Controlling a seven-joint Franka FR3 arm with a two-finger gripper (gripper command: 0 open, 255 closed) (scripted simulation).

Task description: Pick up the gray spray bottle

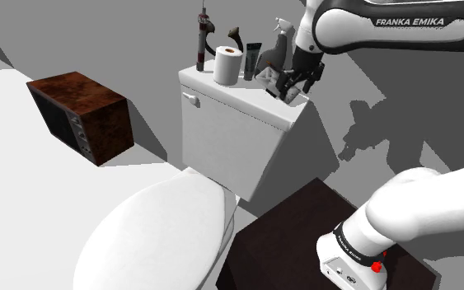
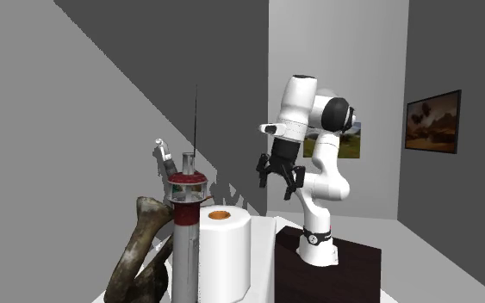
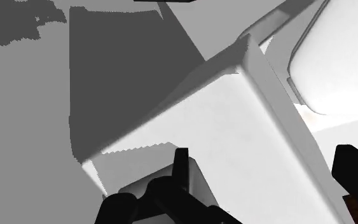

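**Gray spray bottle on tank lid; gripper open, empty**

Bottle: the gray spray bottle is flat gray all over, with a slim body and a trigger head on top. It stands upright on the white toilet tank lid, at the far edge. It is toward the shoulder view's right end of a row of items, just beside a black tube. A toilet paper roll stands further left.

Gripper: it hangs over the lid's right end, just nearer than and right of the bottle. I cannot tell whether it touches the bottle. In the wrist view the fingers stand well apart, with nothing clasped between them.

Hard to see: in the shoulder view the bottle's base sits behind a small white object I cannot identify. In the second exterior view the bottle's trigger head pokes out behind a tall red-collared cylinder, and its body is hidden.
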